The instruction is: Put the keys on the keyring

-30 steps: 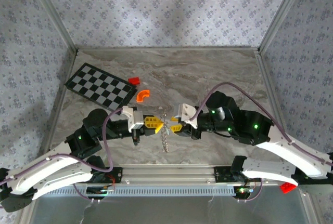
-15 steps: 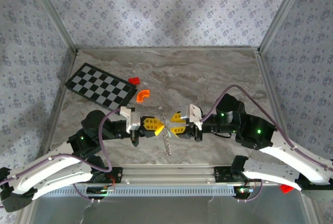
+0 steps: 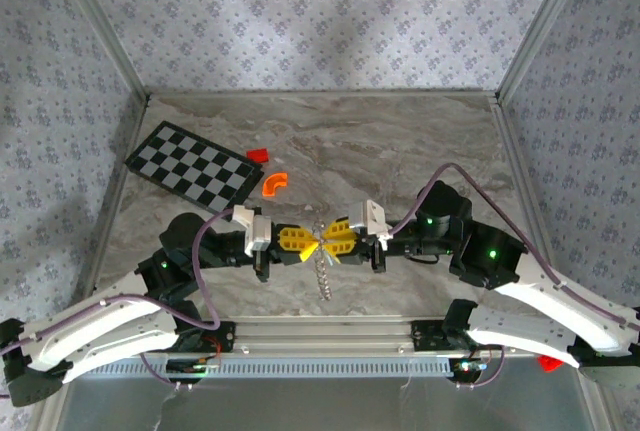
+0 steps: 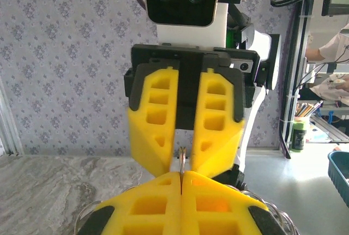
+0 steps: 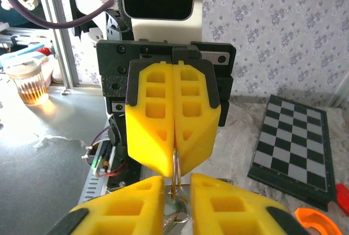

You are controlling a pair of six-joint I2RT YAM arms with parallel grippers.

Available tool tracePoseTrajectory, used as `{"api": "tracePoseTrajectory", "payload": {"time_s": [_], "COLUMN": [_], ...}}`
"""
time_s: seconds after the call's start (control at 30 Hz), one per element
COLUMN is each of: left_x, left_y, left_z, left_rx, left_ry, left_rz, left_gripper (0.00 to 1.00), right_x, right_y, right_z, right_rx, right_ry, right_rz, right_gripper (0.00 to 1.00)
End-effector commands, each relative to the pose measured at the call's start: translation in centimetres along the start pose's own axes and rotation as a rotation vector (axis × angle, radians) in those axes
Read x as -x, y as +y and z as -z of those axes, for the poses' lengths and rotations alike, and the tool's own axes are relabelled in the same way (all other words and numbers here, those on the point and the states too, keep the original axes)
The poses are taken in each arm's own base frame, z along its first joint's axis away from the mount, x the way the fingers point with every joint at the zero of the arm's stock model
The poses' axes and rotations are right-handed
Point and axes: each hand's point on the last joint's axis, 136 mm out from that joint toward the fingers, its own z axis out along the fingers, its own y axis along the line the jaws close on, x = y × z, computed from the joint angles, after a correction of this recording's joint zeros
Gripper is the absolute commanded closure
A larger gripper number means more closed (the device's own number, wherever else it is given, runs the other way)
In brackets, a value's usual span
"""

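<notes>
Keyring (image 3: 321,269): over table (image 3: 420,151) middle, edge-on, hanging toward 6 o'clock. Left gripper (image 3: 311,242), from 9 o'clock, clamps it fully closed as steady anchor. Right gripper (image 3: 330,242), from 3 o'clock, jaws narrowly parted astride its rim, likely for threading. Keys indistinct.

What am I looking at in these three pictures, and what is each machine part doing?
Two robot arms are bolted at the near edge of a marble table. One camera looks down from above; the other two ride on the wrists, each facing the opposite arm. The left tool is shut on the keyring, a thin metal ring held off the surface. The right tool meets it, jaws slightly apart around the ring's edge. Behind the left arm lie a checkerboard, a red block and an orange curved piece.
</notes>
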Motion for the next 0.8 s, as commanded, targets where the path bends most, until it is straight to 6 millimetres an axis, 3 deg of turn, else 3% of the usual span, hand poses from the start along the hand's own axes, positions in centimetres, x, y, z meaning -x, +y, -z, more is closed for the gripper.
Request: {"api": "tracePoseTrajectory", "payload": {"time_s": [0.0, 0.17, 0.3, 0.47, 0.5, 0.53, 0.77], "left_x": [2.5, 1.9, 0.3, -1.4, -1.5, -1.7, -2.2], "left_y": [-0.8, -0.4, 0.7, 1.6, 1.7, 1.7, 1.3], "left_z": [0.3, 0.3, 0.7, 1.4, 1.6, 1.7, 1.7], "left_rx": [-0.032, -0.003, 0.069, 0.13, 0.139, 0.142, 0.115], "left_ry": [-0.082, -0.045, 0.053, 0.178, 0.195, 0.211, 0.256], "left_rz": [-0.032, -0.031, -0.036, -0.041, -0.043, -0.042, -0.031], "left_gripper": [1.0, 1.0, 1.0, 0.86, 0.84, 0.83, 0.81], "right_x": [0.6, 0.5, 0.0, -1.2, -2.0, -1.5, -3.3], "right_y": [0.2, -0.1, -0.8, -1.4, -1.4, -1.5, -1.5], "right_z": [0.1, 0.5, 1.0, 1.4, 1.3, 1.6, 1.3], "right_rx": [0.015, -0.009, -0.057, -0.086, -0.083, -0.09, -0.071], "right_ry": [-0.033, -0.011, 0.057, 0.182, 0.221, 0.237, 0.388], "right_rz": [0.001, 0.019, 0.034, 0.047, 0.046, 0.053, 0.051], "right_gripper": [0.88, 1.0, 1.0, 1.0, 1.0, 1.0, 1.0]}}
